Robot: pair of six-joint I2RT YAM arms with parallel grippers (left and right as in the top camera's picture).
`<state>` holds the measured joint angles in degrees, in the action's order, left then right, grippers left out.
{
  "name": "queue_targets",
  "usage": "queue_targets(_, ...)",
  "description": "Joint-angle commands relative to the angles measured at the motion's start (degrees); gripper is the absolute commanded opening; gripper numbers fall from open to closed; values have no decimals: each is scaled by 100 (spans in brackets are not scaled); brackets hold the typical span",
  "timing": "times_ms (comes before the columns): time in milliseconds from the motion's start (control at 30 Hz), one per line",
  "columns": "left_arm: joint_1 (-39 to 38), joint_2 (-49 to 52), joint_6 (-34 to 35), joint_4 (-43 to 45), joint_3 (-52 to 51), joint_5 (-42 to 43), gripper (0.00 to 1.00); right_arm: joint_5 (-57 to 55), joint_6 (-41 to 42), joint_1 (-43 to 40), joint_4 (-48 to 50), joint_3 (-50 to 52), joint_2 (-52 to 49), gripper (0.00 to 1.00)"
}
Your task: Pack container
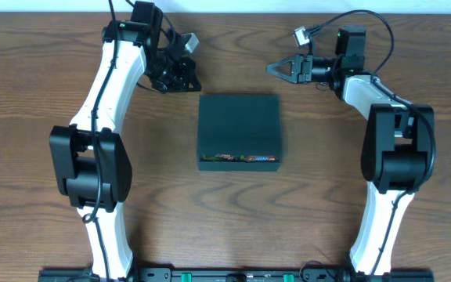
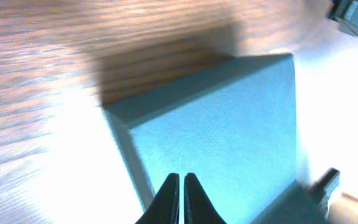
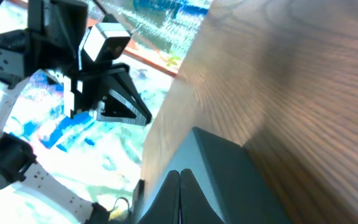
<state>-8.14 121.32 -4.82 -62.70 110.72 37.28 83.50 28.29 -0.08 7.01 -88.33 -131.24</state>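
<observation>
Sitting mid-bench [image 1: 37, 94], the container [image 1: 238, 125] has its lid down, with snack packets [image 1: 239, 158] showing along its near edge. Left tool [image 1: 185, 78] is off the container's far-left corner, fingers pressed together, empty. Right tool [image 1: 274, 69] is beyond the container's far-right corner, also pressed together, empty. Both are apart from the container.

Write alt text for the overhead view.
A dark teal container lies at the middle of a wooden table, colourful packets showing along its near edge. The left gripper and right gripper sit shut and empty beyond its far corners.
</observation>
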Motion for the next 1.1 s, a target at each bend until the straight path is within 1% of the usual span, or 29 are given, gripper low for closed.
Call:
queue_targets(0, 118, -380, 275, 9, 94, -492, 6, -103, 26, -70, -13, -15, -20, 2)
queue_targets(100, 190, -581, 273, -35, 94, -498, 6, -109, 70, -66, -13, -15, -20, 2)
queue_targets(200, 243, -852, 341, -129, 94, -726, 6, -149, 216, -66, -11, -17, 17, 2)
queue_targets(300, 275, -1154, 337, -254, 94, -791, 6, -444, 297, -63, -13, -17, 162, 2)
queue_targets(467, 289, -1707, 304, -518, 94, -791, 6, -1117, 271, -22, -13, -17, 739, 2)
queue_targets(600, 289, -2221, -17, -946, 94, -791, 6, -1478, 133, 127, -234, -17, 1436, 2)
queue_targets(667, 289, -2455, -170, -1163, 92, -791, 6, -1805, -118, 210, -796, -17, 1797, 2)
queue_targets(700, 289, -2557, -229, -1250, 92, -789, 6, -2081, -345, 269, -1257, -17, 2017, 2)
queue_targets(733, 289, -2734, -315, -1405, 90, -789, 6, -2533, -750, 363, -1932, -17, 2304, 2)
queue_targets(833, 289, -3080, -535, -1700, 57, -785, 6, -3801, -1604, 636, -3558, -17, 3003, 1)
queue_targets(900, 289, -3366, -713, -1884, -48, -785, 6, -4448, -1982, 848, -4446, -15, 3469, 1)
queue_targets(933, 289, -3624, -743, -1897, -243, -726, 6, -4719, -2118, 970, -4920, -15, 3755, 1)
queue_targets(1067, 289, -4507, -837, -1665, -1193, -505, 6, -5471, -2153, 1316, -6144, -9, 4540, 1)
